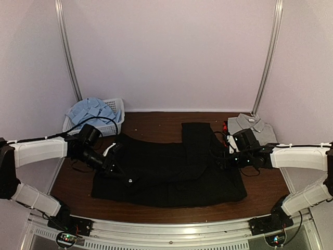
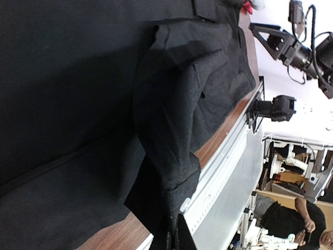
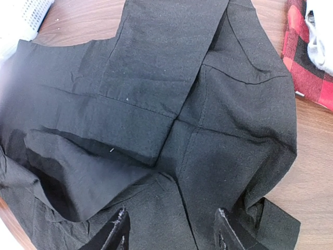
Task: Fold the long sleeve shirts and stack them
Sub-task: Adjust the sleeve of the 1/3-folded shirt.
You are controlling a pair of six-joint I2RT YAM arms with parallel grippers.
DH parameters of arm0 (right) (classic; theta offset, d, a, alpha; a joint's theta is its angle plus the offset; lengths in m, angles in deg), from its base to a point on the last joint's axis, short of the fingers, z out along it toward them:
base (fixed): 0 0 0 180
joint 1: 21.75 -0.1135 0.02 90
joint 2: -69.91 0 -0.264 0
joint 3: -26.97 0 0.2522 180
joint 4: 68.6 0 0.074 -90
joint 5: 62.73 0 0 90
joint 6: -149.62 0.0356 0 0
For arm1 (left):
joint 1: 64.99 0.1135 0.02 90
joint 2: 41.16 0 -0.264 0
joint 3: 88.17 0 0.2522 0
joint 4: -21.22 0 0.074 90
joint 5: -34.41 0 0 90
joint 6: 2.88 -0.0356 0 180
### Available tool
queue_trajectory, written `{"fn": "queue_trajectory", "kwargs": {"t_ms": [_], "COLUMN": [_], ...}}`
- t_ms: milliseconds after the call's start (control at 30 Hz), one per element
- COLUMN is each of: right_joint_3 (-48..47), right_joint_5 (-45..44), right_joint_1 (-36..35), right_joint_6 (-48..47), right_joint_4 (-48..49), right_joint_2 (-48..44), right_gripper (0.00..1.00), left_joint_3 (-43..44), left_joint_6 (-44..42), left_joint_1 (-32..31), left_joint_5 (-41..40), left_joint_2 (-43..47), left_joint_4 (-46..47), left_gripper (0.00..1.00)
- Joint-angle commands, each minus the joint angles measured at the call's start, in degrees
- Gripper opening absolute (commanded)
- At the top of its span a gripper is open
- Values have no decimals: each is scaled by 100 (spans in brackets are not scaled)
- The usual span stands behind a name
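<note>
Brown table [image 1: 156,121] from above: black shirt [image 1: 171,166] spread wide, grey shirt [image 1: 252,125] just off its far right corner, light blue shirt [image 1: 91,110] in the basket [image 1: 118,124] past its left end. Left wrist: left gripper [image 2: 174,237] pinched tight on the black shirt's bunched cloth. Right wrist: right gripper [image 3: 171,234] with fingers standing apart over the black shirt, plaid shirt [image 3: 307,67] just beside it.

Left pincer [image 1: 125,178] clamped, right pincer [image 3: 171,212] parted

Top cam sits high behind the arm bases [image 1: 62,221], looking down over the whole table [image 1: 156,121]. Both wrist cams are way closer, left one rolled sideways, all three sharing the black shirt [image 1: 171,166].
</note>
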Motion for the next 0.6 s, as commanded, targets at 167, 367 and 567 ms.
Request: {"fn": "queue_trajectory", "kwargs": {"t_ms": [167,367,567], "right_joint_3": [-69,-40,-51], "right_joint_5": [-154,-159,-98], "right_joint_1": [-32,-44,-60], "right_joint_6": [-64,-38,5], "right_joint_4": [30,44,96], "right_joint_2": [93,97,178], "right_gripper": [56,56,56], "left_joint_3": [-87,-297,-472], "left_joint_6": [-770,-812,-351], "left_joint_1": [703,1053,1054], "left_joint_5": [327,519,-96], "left_joint_2": [-38,-236,-10], "left_joint_4": [-672,-208,912], "left_gripper": [0,4,28]}}
